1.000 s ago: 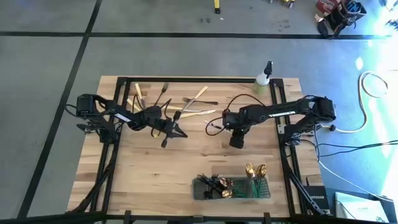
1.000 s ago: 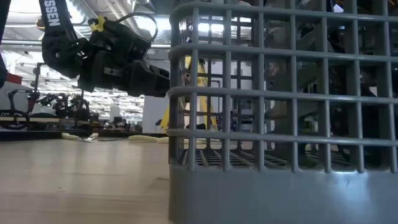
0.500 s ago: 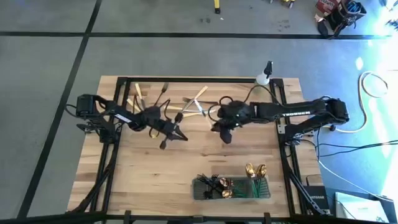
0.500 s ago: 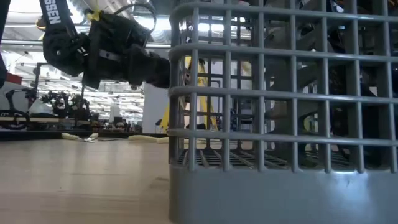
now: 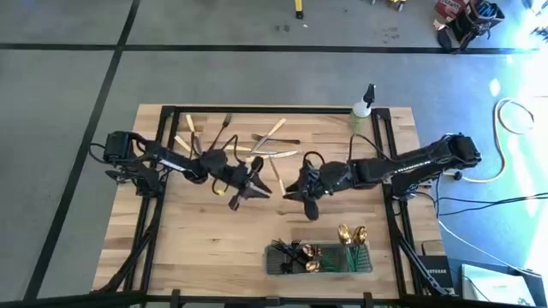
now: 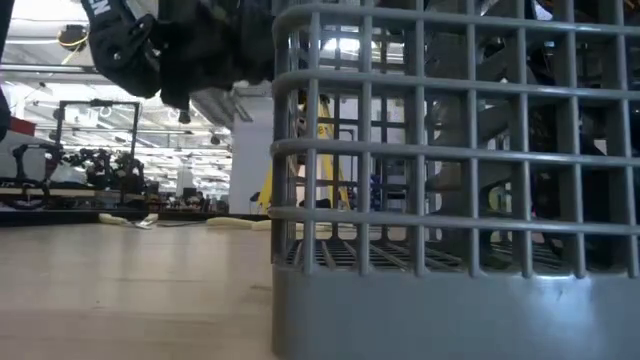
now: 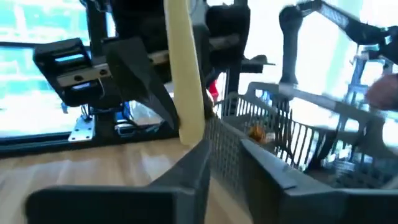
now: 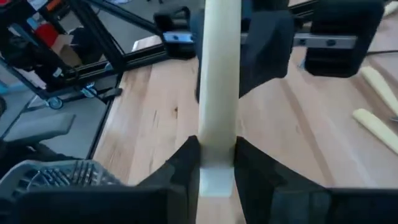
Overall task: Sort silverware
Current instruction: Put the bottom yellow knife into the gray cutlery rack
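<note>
A pale wooden slatted table [image 5: 205, 239] on a dark frame is seen from above on a grey floor crossed by black tape. Both arms are brought together over its middle. The left gripper [image 5: 248, 190] is open and empty near a cream-handled piece [image 7: 181, 68], which stands upright beyond its fingers in the left wrist view. The right gripper [image 5: 301, 190] is pinched on this same cream handle [image 8: 219, 87], likewise upright between the jaws in the right wrist view. Which kind of utensil it is cannot be told, as the working end is hidden.

The step in hand is judged to be the handing over of the piece from the right gripper to the left. It would be done well if the piece were kept steady and gripped firmly by the left jaws before being released by the right. Gold and dark pieces are already stood in the grey wire-mesh caddy near the front edge.

Loose silverware [image 5: 265, 147] is left scattered toward the far edge, with a small spray bottle [image 5: 363, 107] at the far right corner. The closeness of the two grippers is the likeliest obstruction; one should be moved at a time.
</note>
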You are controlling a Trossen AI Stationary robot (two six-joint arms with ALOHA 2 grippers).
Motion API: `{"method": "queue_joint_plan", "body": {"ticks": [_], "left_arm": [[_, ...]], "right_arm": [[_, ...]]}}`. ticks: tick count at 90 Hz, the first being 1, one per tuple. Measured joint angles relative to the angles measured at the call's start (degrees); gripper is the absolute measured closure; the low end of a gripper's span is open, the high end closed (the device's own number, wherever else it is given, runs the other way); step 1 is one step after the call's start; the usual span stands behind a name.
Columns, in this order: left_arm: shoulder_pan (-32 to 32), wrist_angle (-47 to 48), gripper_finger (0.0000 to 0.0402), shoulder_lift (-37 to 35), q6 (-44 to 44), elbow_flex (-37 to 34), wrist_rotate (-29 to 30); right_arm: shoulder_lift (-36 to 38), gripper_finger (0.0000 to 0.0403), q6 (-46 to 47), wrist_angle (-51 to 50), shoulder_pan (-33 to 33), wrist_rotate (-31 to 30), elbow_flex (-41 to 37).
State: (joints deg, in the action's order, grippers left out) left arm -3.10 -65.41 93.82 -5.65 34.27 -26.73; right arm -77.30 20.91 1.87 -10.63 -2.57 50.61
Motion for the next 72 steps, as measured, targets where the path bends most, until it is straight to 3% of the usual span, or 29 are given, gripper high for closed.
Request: {"method": "queue_joint_plan", "body": {"ticks": [19, 36, 56, 72], "left_arm": [[2.4, 0.0, 0.0241, 0.0, 0.0, 1.8, 8.2], [3.5, 0.1, 0.0180, 0.0, -0.3, 4.4, 10.8], [5.1, 1.2, 0.0160, 0.0, 1.6, 8.1, 11.6], [4.4, 5.5, 0.0160, -0.1, 1.6, 9.8, 16.1]], "right_arm": [[0.0, 0.0339, -1.1, 1.1, -3.3, -6.5, 0.0], [0.0, 0.0339, -1.7, 1.3, -3.8, -8.5, 0.0], [-0.2, 0.0339, -2.8, 1.7, -3.8, -10.5, 0.0], [-0.2, 0.0339, -3.2, 2.0, -3.7, -11.5, 0.0]]}}
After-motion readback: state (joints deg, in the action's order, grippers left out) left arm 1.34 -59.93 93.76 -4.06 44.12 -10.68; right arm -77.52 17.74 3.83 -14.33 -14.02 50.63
